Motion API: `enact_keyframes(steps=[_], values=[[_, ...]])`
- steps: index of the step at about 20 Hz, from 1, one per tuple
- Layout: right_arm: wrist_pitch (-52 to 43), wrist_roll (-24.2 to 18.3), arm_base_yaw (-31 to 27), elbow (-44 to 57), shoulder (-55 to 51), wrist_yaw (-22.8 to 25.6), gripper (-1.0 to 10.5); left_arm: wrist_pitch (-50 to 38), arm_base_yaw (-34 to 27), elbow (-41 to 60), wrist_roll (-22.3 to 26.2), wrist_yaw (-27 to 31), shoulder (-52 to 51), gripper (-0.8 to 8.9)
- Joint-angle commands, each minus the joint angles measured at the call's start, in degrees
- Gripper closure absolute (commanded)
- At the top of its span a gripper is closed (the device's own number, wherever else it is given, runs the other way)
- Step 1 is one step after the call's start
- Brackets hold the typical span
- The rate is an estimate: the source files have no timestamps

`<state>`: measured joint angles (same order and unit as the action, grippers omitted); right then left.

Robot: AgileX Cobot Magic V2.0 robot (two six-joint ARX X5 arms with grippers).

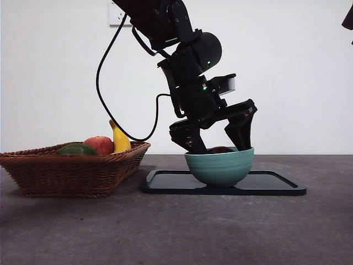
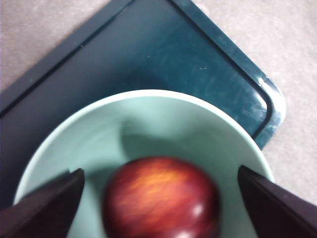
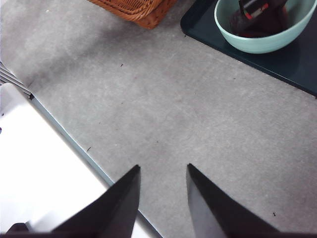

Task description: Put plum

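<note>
Since it sits loose in the mint bowl [image 2: 148,119] on the dark tray [image 2: 208,54], the plum [image 2: 161,198] rates as: firm, smooth, glossy, prob. slippery, moderate wt.; best gripped across widest girth. Left gripper [image 2: 161,186]: jaws spread wide, either side of fruit, not touching. Right gripper [image 3: 163,173]: parted, idle over bare table. Front view adds basket [image 1: 71,171] w/ apple [image 1: 100,144], banana [image 1: 119,139]; left wrist view alone shows the jaw gaps.

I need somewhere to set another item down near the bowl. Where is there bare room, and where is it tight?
Bare grey table runs between the wicker basket, the dark tray and the right gripper. The tray's corner beside the bowl is bare too. The bowl is crowded: the plum lies between the open left gripper jaws.
</note>
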<state>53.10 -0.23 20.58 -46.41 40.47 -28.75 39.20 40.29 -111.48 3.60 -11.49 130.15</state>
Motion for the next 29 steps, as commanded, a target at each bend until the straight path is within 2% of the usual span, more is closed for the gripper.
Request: enact_keyframes(steps=[1, 6, 11, 19, 23, 29], values=[[-0.3, -0.6, 0.3, -0.5, 0.2, -0.2, 8.0, 0.0, 0.8, -1.8, 0.5, 0.1, 2.3, 4.59], [-0.3, -0.7, 0.3, -0.5, 0.2, -0.2, 8.0, 0.4, 0.8, -1.8, 0.5, 0.2, 2.3, 5.66], [-0.3, -0.7, 0.3, -0.5, 0.2, -0.2, 8.0, 1.6, 0.7, -3.0, 0.5, 0.2, 2.2, 5.75], [-0.3, -0.7, 0.3, -0.5, 0.2, -0.1, 8.0, 13.5, -0.8, -19.5, 0.2, 0.1, 2.1, 5.74], [-0.4, -1.2, 0.3, -0.5, 0.2, -0.1, 8.0, 18.7, -3.2, -26.2, -0.3, 0.1, -0.5, 5.74], [-0.3, -1.4, 0.3, -0.5, 0.2, -0.2, 8.0, 20.1, -11.0, -27.0, -1.6, 0.1, -11.4, 5.74]])
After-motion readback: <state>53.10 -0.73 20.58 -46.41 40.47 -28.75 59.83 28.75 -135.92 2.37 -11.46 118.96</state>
